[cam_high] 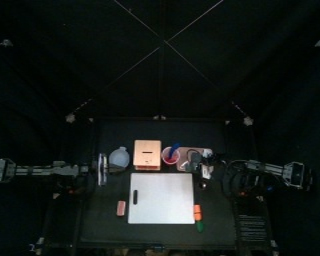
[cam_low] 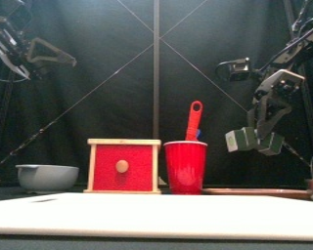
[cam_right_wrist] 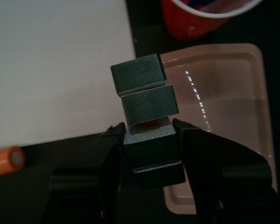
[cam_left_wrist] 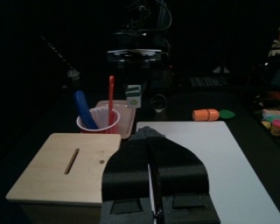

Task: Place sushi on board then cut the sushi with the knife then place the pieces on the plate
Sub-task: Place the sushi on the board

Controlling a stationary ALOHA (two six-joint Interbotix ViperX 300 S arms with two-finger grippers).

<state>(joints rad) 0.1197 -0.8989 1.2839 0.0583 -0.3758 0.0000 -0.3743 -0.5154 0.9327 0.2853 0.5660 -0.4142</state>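
My right gripper (cam_right_wrist: 146, 133) is shut on a dark green sushi roll (cam_right_wrist: 143, 92) of stacked blocks and holds it in the air over the pink plate (cam_right_wrist: 227, 105), beside the edge of the white board (cam_right_wrist: 55, 70). In the front view the roll (cam_low: 254, 140) hangs well above the table at the right. A red cup (cam_low: 186, 166) holds a red knife (cam_low: 195, 119) and a blue knife (cam_left_wrist: 78, 92). My left gripper (cam_left_wrist: 154, 166) is shut and empty, in the air to the left of the wooden box (cam_left_wrist: 60, 171).
A blue-grey bowl (cam_low: 47, 176) stands left of the wooden box (cam_low: 124, 166) with its red drawer front. Small toy foods lie beside the board: an orange carrot with a green top (cam_high: 199, 225) on its right, a pink one (cam_high: 121, 208) on its left.
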